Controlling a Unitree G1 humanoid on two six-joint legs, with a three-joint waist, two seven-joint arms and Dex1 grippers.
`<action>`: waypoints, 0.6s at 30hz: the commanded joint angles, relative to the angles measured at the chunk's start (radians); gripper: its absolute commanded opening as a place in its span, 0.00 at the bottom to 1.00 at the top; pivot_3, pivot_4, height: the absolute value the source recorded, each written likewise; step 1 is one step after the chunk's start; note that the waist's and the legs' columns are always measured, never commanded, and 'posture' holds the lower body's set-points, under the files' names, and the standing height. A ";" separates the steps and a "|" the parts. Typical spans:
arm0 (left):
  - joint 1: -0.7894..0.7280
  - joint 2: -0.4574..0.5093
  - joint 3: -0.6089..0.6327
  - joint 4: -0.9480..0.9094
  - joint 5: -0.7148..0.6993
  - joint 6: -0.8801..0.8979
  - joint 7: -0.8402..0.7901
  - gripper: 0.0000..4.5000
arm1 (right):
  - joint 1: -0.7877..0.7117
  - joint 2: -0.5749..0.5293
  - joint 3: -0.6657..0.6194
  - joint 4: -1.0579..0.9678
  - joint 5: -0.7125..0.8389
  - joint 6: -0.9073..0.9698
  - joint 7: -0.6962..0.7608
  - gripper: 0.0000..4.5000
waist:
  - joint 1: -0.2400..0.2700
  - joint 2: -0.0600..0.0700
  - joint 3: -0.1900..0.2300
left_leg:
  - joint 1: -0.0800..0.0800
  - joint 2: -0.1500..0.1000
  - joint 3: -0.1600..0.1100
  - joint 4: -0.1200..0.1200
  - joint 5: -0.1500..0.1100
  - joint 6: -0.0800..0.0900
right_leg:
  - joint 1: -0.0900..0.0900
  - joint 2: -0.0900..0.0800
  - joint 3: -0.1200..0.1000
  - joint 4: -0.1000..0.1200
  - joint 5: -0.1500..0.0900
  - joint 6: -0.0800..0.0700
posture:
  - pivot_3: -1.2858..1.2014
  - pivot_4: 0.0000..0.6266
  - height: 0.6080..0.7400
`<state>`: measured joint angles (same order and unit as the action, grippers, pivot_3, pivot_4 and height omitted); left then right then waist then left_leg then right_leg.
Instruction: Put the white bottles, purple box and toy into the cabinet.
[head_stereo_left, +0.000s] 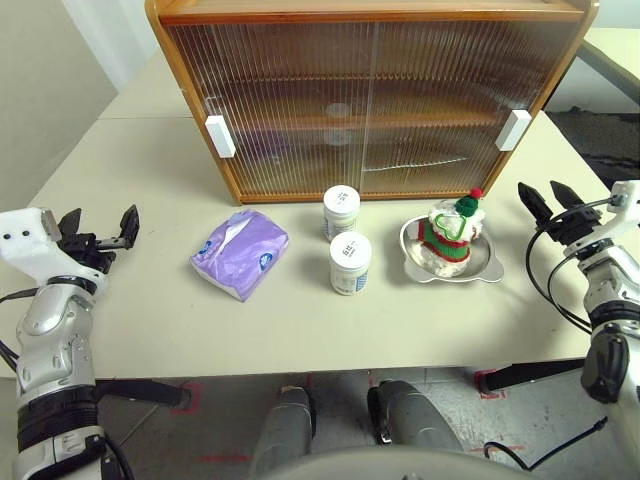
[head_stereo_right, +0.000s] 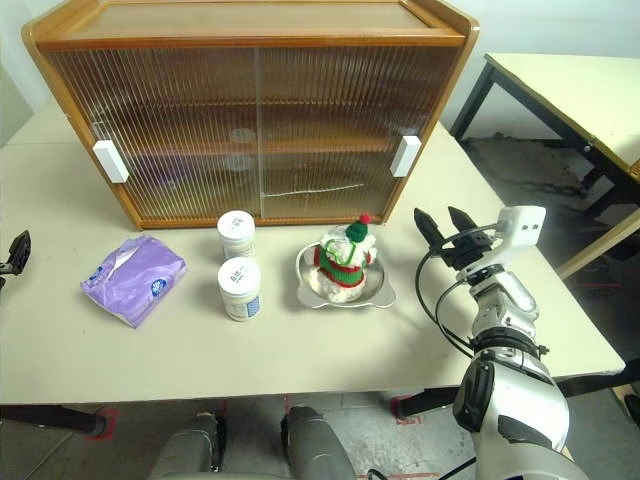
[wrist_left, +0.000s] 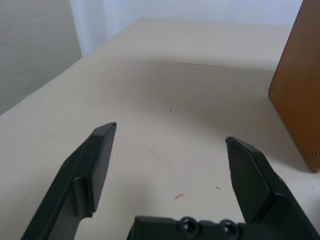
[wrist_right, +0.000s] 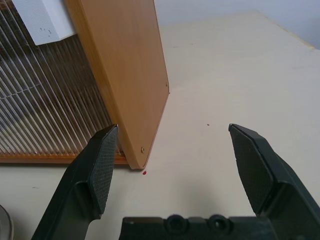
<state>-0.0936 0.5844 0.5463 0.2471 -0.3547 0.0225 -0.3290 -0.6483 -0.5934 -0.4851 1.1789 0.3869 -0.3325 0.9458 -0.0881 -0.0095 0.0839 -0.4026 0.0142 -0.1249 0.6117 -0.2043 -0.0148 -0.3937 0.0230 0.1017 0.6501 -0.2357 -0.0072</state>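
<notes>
Cabinet (head_stereo_left: 370, 100) doors are shut — nothing stowed; left gripper (head_stereo_left: 98, 233) and right gripper (head_stereo_left: 547, 200) are held wide, empty, flanking the items for reach.

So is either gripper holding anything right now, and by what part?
Nothing is held. The left gripper and right gripper are both open and empty above the table.

Bright, even overhead light; soft shadows under cabinet (head_stereo_left: 370, 95); faint glare on ribbed doors; sharp focus.
</notes>
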 joint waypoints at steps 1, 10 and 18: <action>0.000 0.000 -0.002 0.014 0.010 -0.007 -0.003 1.00 | 0.003 0.004 0.011 -0.001 -0.008 -0.009 0.009 0.98 | 0.000 0.000 0.000 | 0.000 0.000 0.000 0.000 0.000 0.000 | 0.000 0.000 0.000 0.000 0.000 0.000 | 0.45 0.16 1.00; -0.025 -0.001 -0.016 0.021 0.014 -0.006 -0.004 1.00 | 0.012 -0.036 0.026 -0.036 -0.001 0.041 0.135 0.98 | -0.002 0.000 0.000 | 0.000 0.000 0.001 0.000 0.000 0.000 | 0.000 0.000 0.000 0.000 0.000 0.000 | 0.43 0.16 1.00; -0.030 0.009 -0.009 0.045 -0.001 -0.006 -0.023 1.00 | 0.054 -0.092 0.034 -0.245 0.112 0.308 0.387 0.98 | -0.019 0.000 0.000 | 0.000 0.000 0.002 0.001 0.000 0.000 | 0.000 0.000 0.000 0.000 0.000 0.000 | 0.43 0.16 1.00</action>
<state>-0.1227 0.5831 0.5337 0.2711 -0.3560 0.0158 -0.3420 -0.6073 -0.6683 -0.4669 0.9930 0.4711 -0.1081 1.2701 -0.1070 -0.0096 0.0839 -0.4031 0.0137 -0.1222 0.6132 -0.2041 -0.0146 -0.3936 0.0239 0.1016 0.6499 -0.2360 -0.0070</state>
